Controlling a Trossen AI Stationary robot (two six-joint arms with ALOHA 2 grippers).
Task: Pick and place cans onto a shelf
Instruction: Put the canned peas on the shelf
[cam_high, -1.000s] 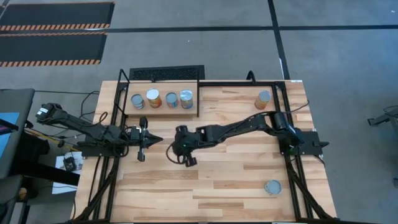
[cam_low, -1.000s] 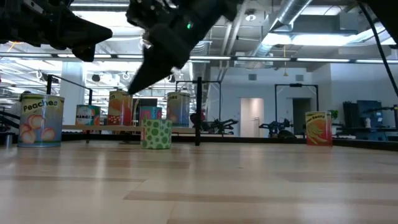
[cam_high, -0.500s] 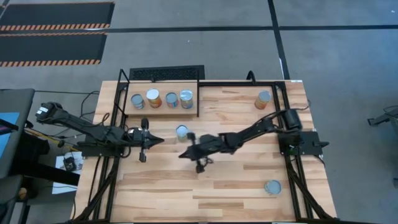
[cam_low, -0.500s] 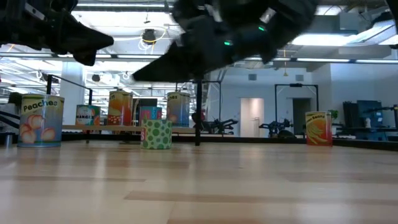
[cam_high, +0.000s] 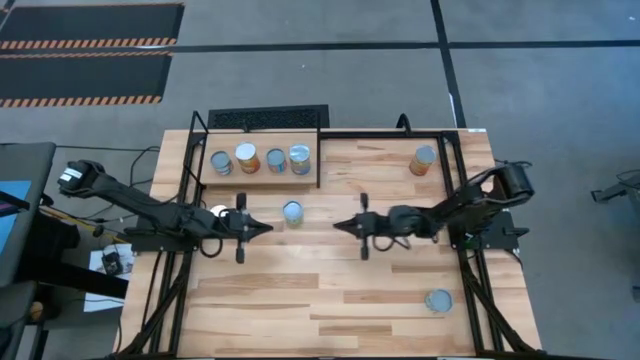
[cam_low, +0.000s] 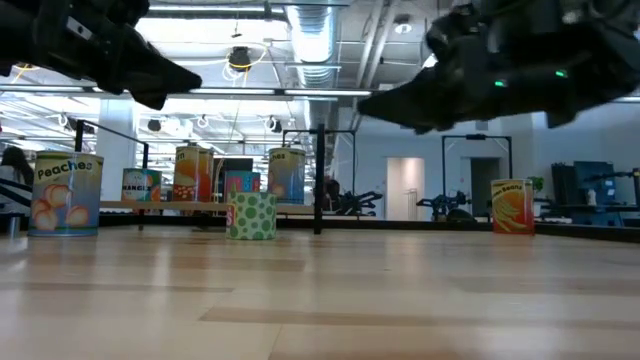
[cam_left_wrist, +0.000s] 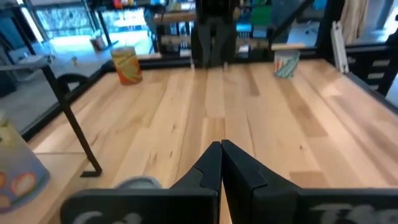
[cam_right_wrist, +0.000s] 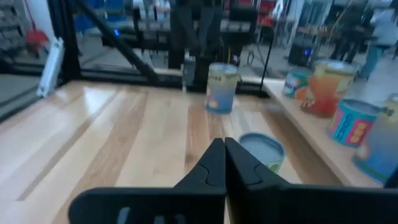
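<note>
Four cans (cam_high: 259, 159) on the shelf (cam_high: 308, 180)

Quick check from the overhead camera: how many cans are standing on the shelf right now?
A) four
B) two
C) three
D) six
A: the high view shows four cans in a row on the shelf, namely a can, a second, a third and a fourth; the other cans stand on the tabletop.
</note>
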